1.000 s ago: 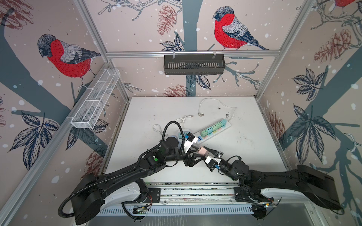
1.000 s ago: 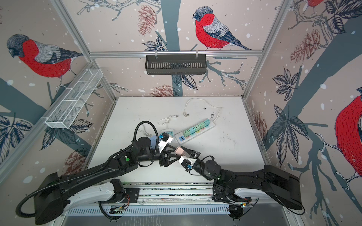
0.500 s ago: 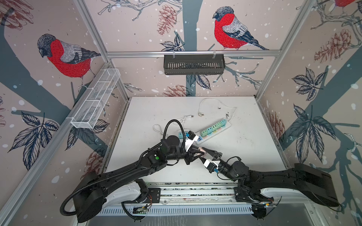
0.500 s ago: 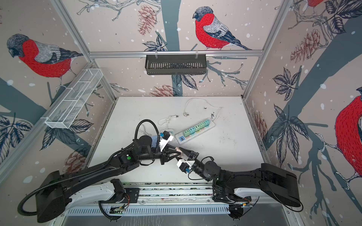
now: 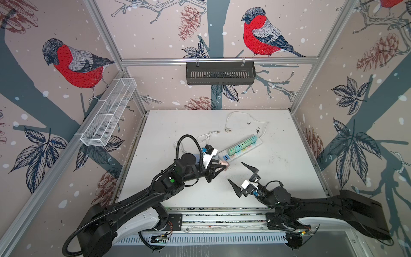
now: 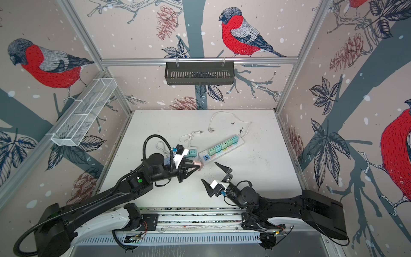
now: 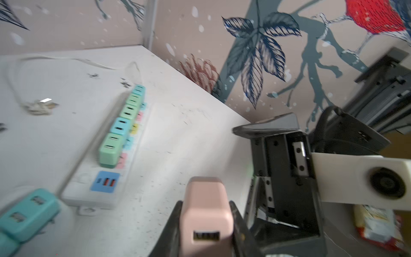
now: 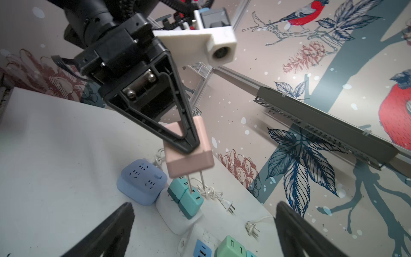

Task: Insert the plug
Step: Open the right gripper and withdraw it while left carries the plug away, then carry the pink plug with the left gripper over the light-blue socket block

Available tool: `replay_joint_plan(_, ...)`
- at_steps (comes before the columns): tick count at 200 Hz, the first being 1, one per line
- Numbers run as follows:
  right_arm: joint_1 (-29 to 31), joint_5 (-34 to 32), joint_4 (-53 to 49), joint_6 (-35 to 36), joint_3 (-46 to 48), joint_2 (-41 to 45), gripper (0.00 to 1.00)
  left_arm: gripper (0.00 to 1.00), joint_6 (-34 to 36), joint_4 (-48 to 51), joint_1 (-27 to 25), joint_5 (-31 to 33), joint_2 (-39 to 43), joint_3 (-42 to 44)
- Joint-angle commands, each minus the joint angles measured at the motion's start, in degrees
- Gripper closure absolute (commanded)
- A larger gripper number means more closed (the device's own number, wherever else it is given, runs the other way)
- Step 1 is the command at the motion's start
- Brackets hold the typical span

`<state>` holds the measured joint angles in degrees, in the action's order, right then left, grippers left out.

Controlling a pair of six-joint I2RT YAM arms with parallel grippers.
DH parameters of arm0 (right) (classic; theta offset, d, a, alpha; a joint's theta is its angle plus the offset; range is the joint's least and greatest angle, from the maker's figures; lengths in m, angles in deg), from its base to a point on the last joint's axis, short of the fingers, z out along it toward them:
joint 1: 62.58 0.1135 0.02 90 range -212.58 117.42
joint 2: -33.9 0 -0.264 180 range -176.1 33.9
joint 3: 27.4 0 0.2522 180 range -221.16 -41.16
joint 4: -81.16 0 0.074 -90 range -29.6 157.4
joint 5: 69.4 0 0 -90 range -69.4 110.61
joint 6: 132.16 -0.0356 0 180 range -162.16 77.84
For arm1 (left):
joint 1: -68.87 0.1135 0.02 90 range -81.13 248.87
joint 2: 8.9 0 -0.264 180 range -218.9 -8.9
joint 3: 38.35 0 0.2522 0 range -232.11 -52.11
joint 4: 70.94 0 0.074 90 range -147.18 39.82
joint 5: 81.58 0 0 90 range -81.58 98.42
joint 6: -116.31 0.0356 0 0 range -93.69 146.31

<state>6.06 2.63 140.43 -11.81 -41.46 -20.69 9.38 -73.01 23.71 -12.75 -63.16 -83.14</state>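
Plug, the pink USB charger kind, has changed hands. A second ago both grippers met on it; now only your left gripper has it, fingers clamped on its 2 flat sides, with the USB port facing the left wrist camera. It hangs clear of the white table, just off the near end of the power strip.

Your right gripper has let go. Its jaws are spread wide and it is still near the plug but no longer touching it.

In the right wrist view the 2 prongs stick out bare beyond the fingers, so the handover looks done. What's left is the insertion itself. You need to carry the plug over a free socket, and I can't tell from these views which one is free.
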Motion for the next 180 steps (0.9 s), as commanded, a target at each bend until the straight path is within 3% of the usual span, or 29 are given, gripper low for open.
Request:
replay_joint_plan(1, -2.15, -3.53, -1.72, -5.75, 0.79, 4.38, 0.00, 1.00, 3.02, -2.63, 3.15, 3.70, 3.03, 0.75)
replay_joint_plan(46, -10.87, -11.22, -6.09, -15.90, 5.60, 17.23, 0.00, 1.00, 14.33, 0.91, 3.68, 12.99, 5.71, -2.62)
replay_joint_plan(61, -15.63, -14.19, -6.88, -21.59, 7.96, 21.15, 0.00, 1.00, 23.52, 2.49, 3.61, 7.17, 5.48, -4.16)
replay_joint_plan(68, -18.30, -14.67, -8.52, -24.49, 8.69, 23.05, 0.00, 1.00, 24.66, 2.94, 3.52, 8.08, 5.47, -5.01)
replay_joint_plan(98, -29.43, -6.38, -14.95, -33.93, 10.10, 27.83, 0.00, 1.00, 31.41, 7.89, 3.60, 20.16, 1.35, -10.91)
replay_joint_plan(136, -32.31, -6.34, -18.98, -37.21, 9.53, 30.29, 0.00, 1.00, 46.67, 16.03, 3.93, 22.55, -5.97, -18.06)
replay_joint_plan(146, -32.64, -6.28, -19.20, -37.62, 9.39, 30.09, 0.00, 1.00, 48.48, 17.43, 5.29, 23.67, -7.53, -19.70)
replay_joint_plan(180, -33.83, -5.15, -19.42, -38.70, 8.75, 28.39, 0.00, 1.00, 51.92, 25.66, 15.95, 16.87, -11.46, -24.52)
